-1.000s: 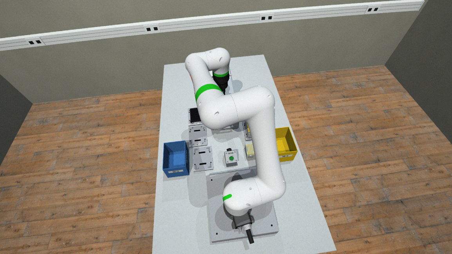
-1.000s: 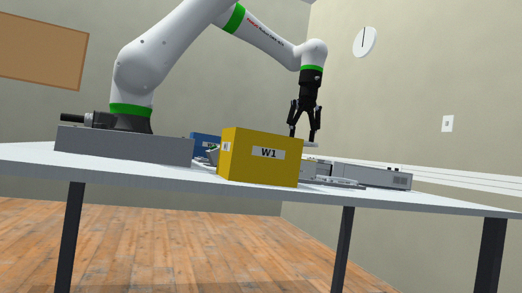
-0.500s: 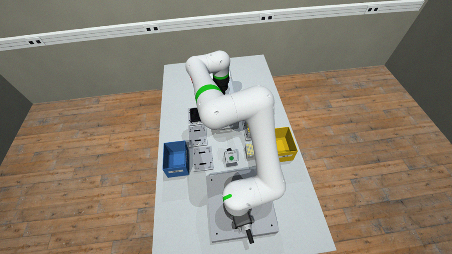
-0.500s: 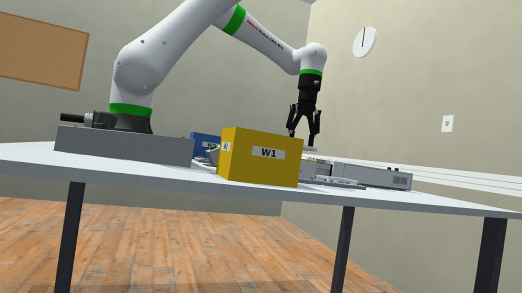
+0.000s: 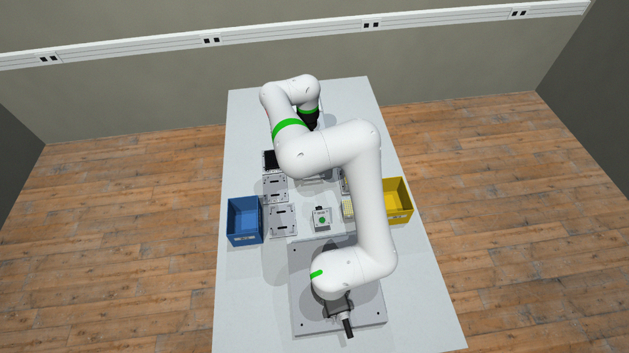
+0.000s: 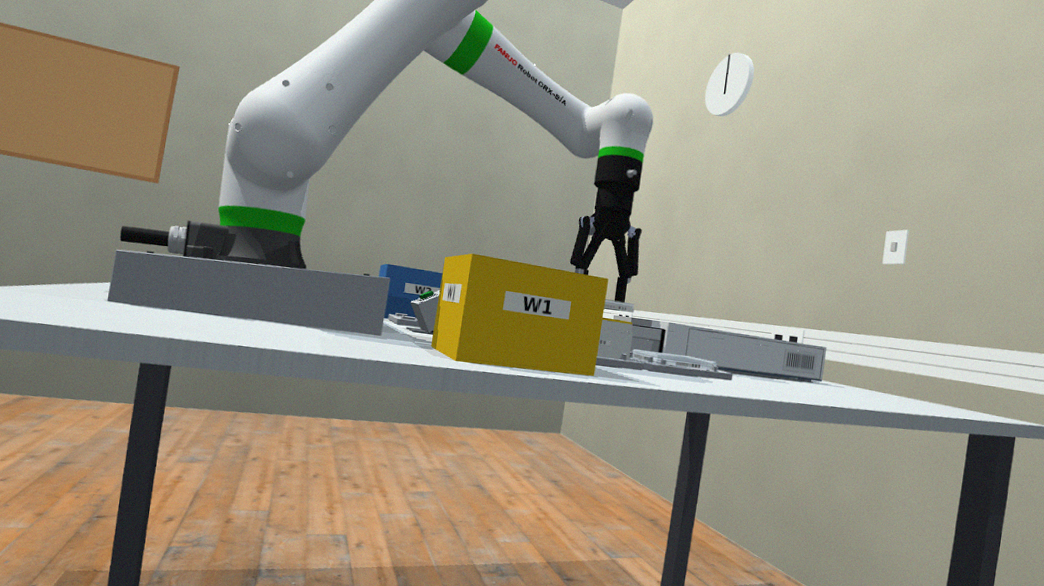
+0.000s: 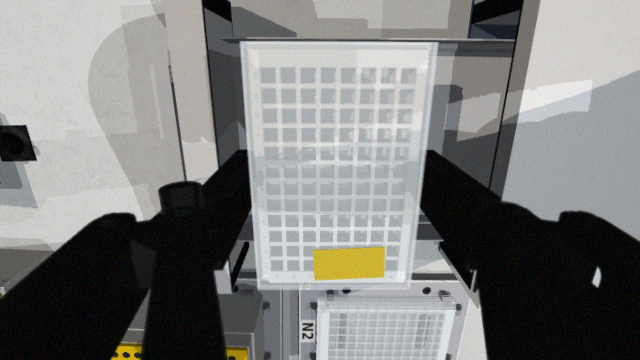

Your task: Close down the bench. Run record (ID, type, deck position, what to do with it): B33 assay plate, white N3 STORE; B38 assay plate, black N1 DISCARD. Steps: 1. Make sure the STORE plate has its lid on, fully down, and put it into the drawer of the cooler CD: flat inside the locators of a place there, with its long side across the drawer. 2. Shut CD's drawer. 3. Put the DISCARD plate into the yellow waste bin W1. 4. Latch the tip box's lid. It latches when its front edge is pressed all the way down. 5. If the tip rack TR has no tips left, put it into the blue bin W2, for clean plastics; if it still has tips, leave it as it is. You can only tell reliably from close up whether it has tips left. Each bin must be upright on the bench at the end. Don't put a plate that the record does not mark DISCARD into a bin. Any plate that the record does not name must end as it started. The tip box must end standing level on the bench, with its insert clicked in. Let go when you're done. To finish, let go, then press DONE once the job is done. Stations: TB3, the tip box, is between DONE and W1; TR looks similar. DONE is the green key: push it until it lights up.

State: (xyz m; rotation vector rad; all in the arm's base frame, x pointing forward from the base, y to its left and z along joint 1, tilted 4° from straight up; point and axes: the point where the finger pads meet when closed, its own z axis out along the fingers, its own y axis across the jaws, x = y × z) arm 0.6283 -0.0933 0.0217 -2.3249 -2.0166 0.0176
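My gripper (image 7: 335, 174) (image 6: 600, 281) is shut on the white assay plate (image 7: 337, 150) across its short width. The plate carries a clear lid and a yellow label (image 7: 348, 263). It hangs flat, low over the open drawer (image 7: 222, 105) of the cooler CD (image 6: 753, 351), with its long side across the drawer. In the top view the arm hides the gripper and the held plate. The black assay plate (image 5: 270, 159) sits on the deck at the left. The yellow bin W1 (image 5: 396, 200) (image 6: 519, 313) and the blue bin W2 (image 5: 244, 221) stand upright.
Another lidded plate (image 7: 385, 325) (image 6: 670, 360) lies just in front of the drawer beside an N2 label (image 7: 307, 331). The green DONE key (image 5: 321, 219) and the tip box (image 5: 347, 207) sit mid-bench. Two empty deck nests (image 5: 275, 187) lie beside W2.
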